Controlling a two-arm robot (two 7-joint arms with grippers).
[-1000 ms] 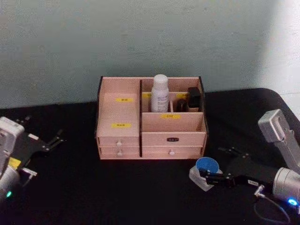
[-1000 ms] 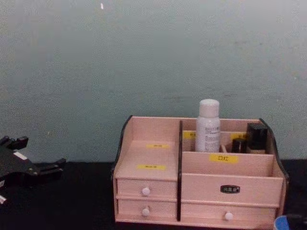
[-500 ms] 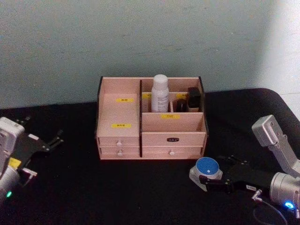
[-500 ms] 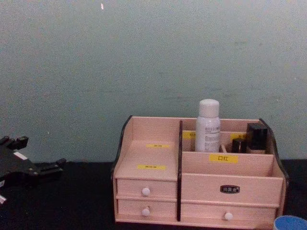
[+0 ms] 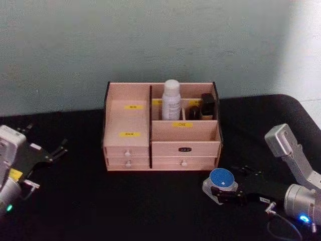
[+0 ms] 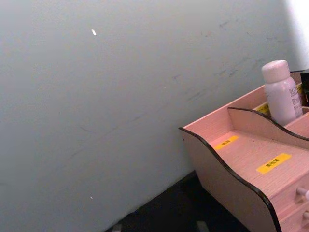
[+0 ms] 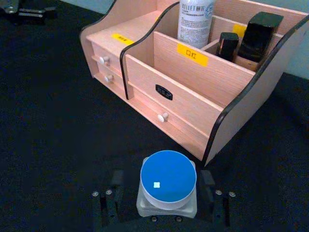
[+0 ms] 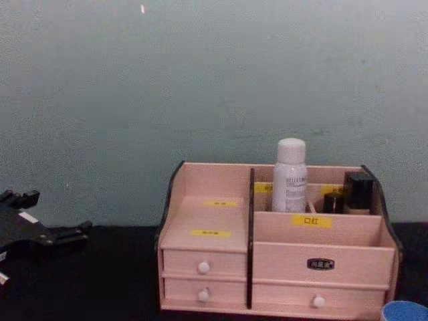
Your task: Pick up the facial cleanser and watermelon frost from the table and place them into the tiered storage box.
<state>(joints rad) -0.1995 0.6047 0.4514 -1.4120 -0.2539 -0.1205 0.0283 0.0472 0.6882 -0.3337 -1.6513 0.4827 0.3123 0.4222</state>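
Two task items stand apart. The facial cleanser is upright in a back compartment of the tiered storage box, just right of its dark central divider. The small dark bottles stand together in the back-row compartment to its right. The watermelon frost rests on the black table in front of the box's right corner, near its drawers but not touching them, with its blue lid facing up. The right gripper lies low over the table around this jar. Its fingers are spread wide, one on each side. A dark gap shows between one finger and the glass, and the other finger sits just beside the jar's wall. The left gripper is parked at the table's left side, well apart from the box, with its fingers held open. From its wrist camera the box's curved left wall shows, with the cleanser's white cap rising behind it
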